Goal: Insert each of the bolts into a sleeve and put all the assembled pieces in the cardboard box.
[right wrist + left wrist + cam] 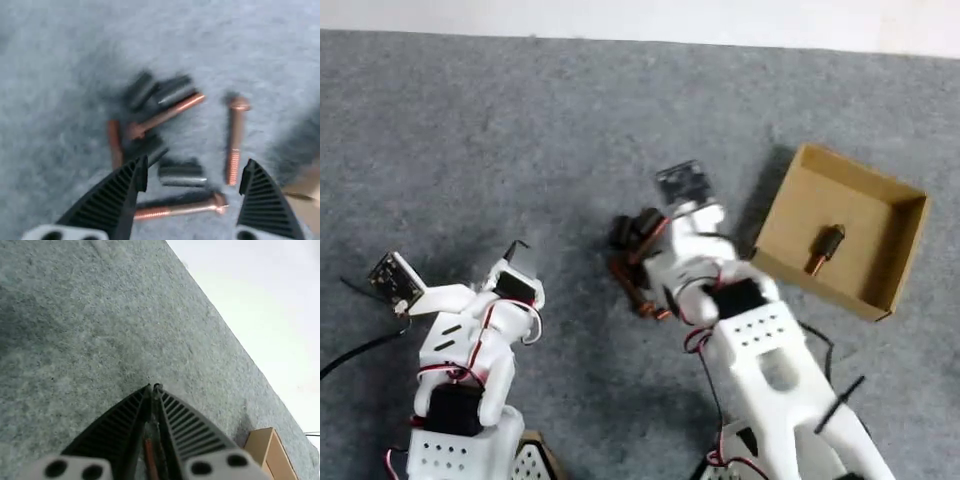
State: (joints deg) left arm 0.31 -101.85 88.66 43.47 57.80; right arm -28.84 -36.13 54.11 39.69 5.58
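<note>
**A:** What's sitting far left?

**B:** Left gripper point(152, 390), black ribbed fingers pressing tog. tip to tip, is hovering over the grey felt mat point(520, 130). Can't tell if anything's pinched.

**A:** Centre?

**B:** Right gripper point(195, 164) is gaping wide above a loose pile of copper-coloured threaded bolts point(234, 140) and short black cylindrical sleeves point(182, 172), all lying flat on the mat. One sleeve is lying btw. the fingers.

**A:** Right side?

**B:** Brown open-top cardboard box point(865, 182) is resting on the mat, holding one bolt-in-sleeve piece point(825, 245).
</note>
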